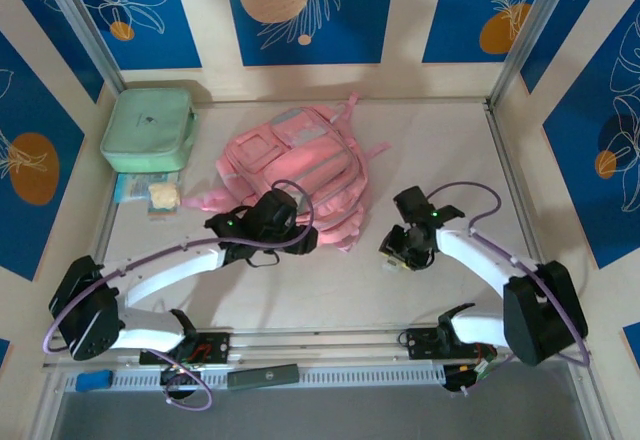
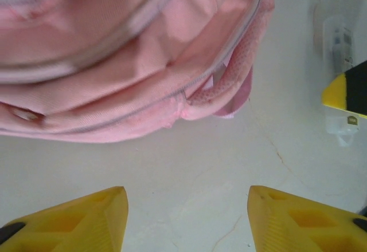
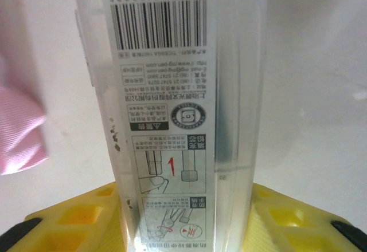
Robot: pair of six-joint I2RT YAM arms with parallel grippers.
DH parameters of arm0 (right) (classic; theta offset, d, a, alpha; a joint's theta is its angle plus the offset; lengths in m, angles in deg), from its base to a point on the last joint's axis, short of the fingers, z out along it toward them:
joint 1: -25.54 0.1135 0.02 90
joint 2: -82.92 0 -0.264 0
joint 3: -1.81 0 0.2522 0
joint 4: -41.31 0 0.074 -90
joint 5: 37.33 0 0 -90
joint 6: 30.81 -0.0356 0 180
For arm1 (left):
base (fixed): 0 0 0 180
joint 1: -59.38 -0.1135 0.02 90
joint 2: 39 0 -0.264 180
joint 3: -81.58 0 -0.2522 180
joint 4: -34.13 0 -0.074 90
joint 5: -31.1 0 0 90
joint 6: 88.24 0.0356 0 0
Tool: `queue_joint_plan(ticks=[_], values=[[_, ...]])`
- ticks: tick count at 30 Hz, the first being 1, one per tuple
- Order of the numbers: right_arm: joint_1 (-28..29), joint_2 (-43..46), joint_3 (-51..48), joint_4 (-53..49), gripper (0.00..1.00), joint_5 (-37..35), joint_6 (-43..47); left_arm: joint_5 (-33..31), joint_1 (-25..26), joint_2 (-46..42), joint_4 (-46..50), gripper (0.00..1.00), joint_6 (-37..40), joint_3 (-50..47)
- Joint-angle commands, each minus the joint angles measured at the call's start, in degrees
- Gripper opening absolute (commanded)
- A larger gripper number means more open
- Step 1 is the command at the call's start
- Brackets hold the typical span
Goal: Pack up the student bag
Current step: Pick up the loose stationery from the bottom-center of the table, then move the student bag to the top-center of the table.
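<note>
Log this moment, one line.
left gripper: open, empty, near student bag | right gripper: part open around clear package | bag: lying on table

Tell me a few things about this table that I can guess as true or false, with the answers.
1. The pink backpack lies near the middle of the table. True.
2. The left fingers are clamped on the backpack. False: they stand open over bare table, with the backpack just ahead of them.
3. The right fingers sit on either side of a clear plastic box with a barcode label. True.
4. The mint-green case rests on top of the backpack. False: it lies apart from it, in the far left corner.
</note>
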Motion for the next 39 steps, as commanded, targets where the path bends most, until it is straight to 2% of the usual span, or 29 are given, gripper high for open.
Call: queue_joint_plan(ticks=[1, 4, 8, 10, 12, 16, 22, 25, 34, 39], values=[[-3.39, 3.76, 2.25, -1.57, 0.45, 9.75, 7.56, -6.47, -0.75, -2.26, 4.93, 0.58, 7.89, 4.77], [-5.3, 5.92, 4.89, -3.62, 0.44, 14.03, 10.26, -9.52, -1.44, -1.83, 6.25, 0.6, 15.82, 8.06], [-5.99, 6.39, 8.58, -5.42, 0.44, 16.47, 11.31, -9.77, -3.23, 2.13, 4.56, 0.62, 27.67, 10.51], [-6.33, 5.96, 9.87, -6.06, 0.44, 17.36, 10.96, -9.18, -3.89, 5.72, 5.95, 0.66, 32.53, 13.13], [-6.42, 5.52, 10.93, -5.96, 0.44, 18.57, 10.6, -10.52, -4.02, 9.3, 7.67, 0.7, 35.7, 16.78], [-6.35, 4.3, 12.08, -5.37, 0.44, 19.04, 10.19, -10.06, -4.52, 14.88, 5.18, 0.76, 41.76, 19.31], [-6.38, 3.37, 12.92, -5.06, 0.43, 18.96, 10.11, -12.22, -7.0, 23.67, 5.71, 0.77, 44.14, 25.55], [-6.33, 2.87, 12.94, -4.91, 0.43, 18.81, 10.27, -11.69, -7.97, 25.41, 4.22, 0.76, 44.35, 26.76], [-6.81, 1.83, 13.5, -4.93, 0.43, 18.66, 10.94, -3.04, -14.02, 26.14, 5.09, 0.75, 44.61, 27.05], [-6.83, 0.46, 14.85, -5.05, 0.43, 19.46, 11.29, -1.22, -16.17, 25.09, 5.74, 0.73, 45.92, 27.03]])
